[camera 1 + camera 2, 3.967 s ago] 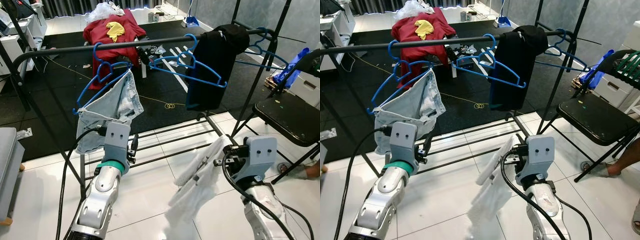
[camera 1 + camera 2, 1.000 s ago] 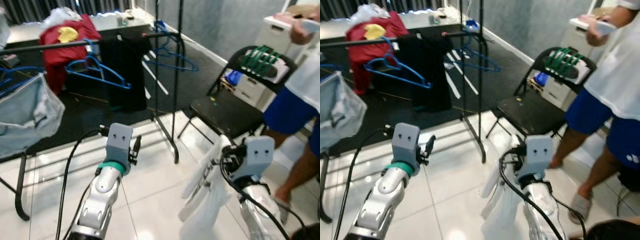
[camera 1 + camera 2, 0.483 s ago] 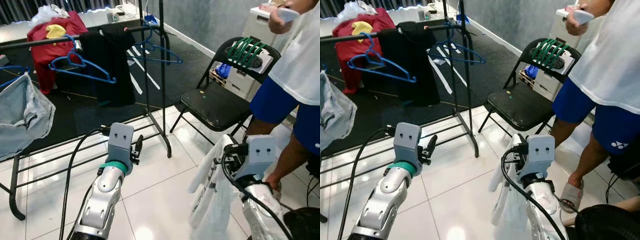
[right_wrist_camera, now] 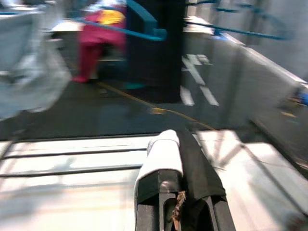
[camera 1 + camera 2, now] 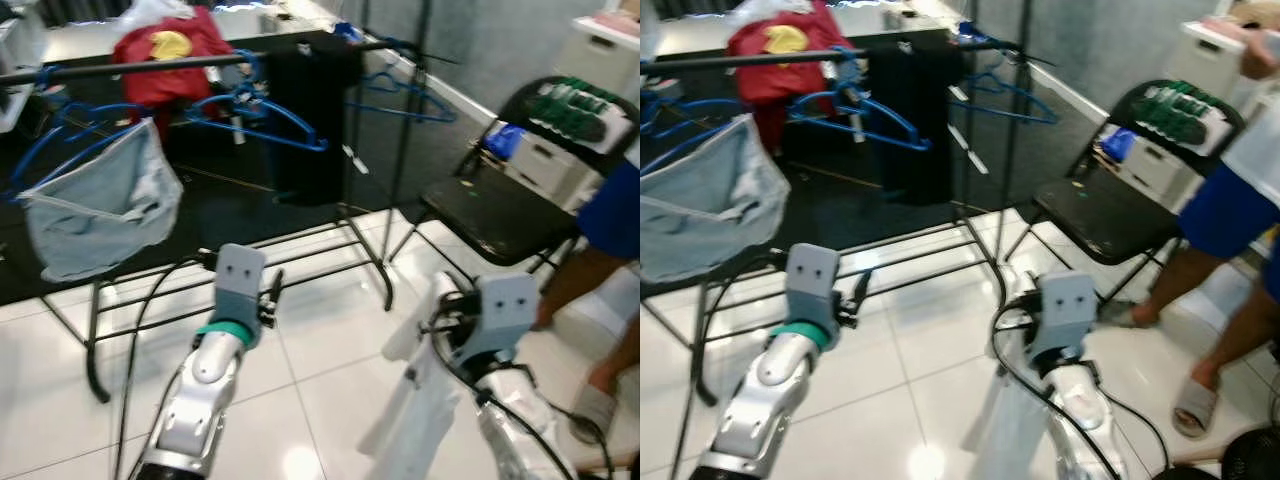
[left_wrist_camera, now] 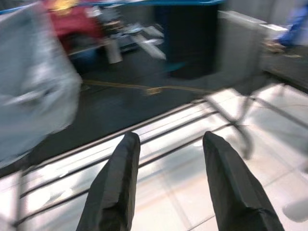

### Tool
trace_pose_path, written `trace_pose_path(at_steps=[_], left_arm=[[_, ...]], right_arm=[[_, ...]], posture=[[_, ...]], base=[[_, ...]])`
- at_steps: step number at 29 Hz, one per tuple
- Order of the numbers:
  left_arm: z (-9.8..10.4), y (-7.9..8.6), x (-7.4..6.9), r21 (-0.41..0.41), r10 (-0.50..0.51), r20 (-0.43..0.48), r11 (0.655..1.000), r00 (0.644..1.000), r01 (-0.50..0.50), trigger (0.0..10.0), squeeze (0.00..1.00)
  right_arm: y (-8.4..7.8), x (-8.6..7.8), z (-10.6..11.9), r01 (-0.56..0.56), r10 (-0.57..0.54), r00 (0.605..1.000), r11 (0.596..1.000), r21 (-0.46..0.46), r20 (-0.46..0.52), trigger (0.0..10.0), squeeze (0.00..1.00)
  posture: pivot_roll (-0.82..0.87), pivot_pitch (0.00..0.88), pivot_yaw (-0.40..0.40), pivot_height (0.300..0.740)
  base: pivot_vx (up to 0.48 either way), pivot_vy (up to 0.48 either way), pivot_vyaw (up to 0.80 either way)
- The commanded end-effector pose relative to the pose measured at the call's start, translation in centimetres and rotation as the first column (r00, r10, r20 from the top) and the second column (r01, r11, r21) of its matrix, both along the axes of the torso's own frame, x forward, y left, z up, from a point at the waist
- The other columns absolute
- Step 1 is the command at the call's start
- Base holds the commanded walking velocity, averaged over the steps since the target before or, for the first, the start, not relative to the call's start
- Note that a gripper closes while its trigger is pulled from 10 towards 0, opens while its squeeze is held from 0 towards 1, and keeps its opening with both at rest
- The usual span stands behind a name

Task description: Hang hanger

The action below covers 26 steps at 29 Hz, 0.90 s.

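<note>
— From the head views, what's what?
— The right gripper is clenched on a white garment that hangs to the tiles; any hanger inside it is hidden by the cloth. The rail stands beyond, with blue hangers, grey shorts and a black top. It's all a bit blurred.
— And the left gripper?
— Raised over the floor, holding nothing. A chair sits to the right; a person is cut off at the frame edge.
— The left wrist view?
— Its fingers are spread apart, the rack's low bars and the shorts smeared beyond them.
— The right wrist?
— Fingers closed together with white cloth pinched alongside. Something brownish sits between them at the base; I can't tell what.
</note>
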<state>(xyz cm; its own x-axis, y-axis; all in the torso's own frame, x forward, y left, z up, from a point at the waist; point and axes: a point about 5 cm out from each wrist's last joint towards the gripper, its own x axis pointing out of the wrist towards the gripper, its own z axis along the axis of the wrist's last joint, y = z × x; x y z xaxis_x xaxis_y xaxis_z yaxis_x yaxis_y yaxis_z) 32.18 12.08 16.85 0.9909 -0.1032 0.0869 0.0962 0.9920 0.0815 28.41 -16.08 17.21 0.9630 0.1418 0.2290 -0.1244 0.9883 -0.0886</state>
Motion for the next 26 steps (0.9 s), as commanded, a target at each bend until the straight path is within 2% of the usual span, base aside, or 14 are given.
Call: trace_pose_path(at_steps=[1,12,21,26], left_arm=[[-0.63,-0.38,-0.37,-0.031,-0.026,-0.038,0.999,0.999,0.024,10.0,0.00],[-0.56,-0.45,-0.35,-0.038,-0.031,-0.038,0.999,0.999,0.029,10.0,0.00],[-0.42,-0.49,-0.25,-0.045,-0.043,-0.033,0.998,0.999,0.042,10.0,0.00],[-0.10,-0.57,-0.25,-0.021,-0.056,-0.013,0.998,0.998,0.056,10.0,0.00]], right_arm=[[-0.01,-0.15,0.26,-0.006,0.006,1.000,1.000,-0.008,0.019,10.0,0.00],[0.08,-0.15,0.28,-0.009,0.009,1.000,1.000,-0.008,0.022,10.0,0.00],[0.27,-0.10,0.34,-0.018,0.018,1.000,1.000,0.016,0.025,10.0,0.00],[0.20,-0.02,0.35,-0.015,0.014,1.000,1.000,0.021,0.026,10.0,0.00]], posture=[[-0.23,0.101,0.083,0.740],[-0.23,0.100,0.083,0.740],[-0.23,0.097,0.085,0.740],[-0.23,0.094,0.087,0.740]], base=[[0.000,0.000,0.77],[0.000,0.000,0.76],[0.000,0.000,0.00],[0.000,0.000,0.00]])
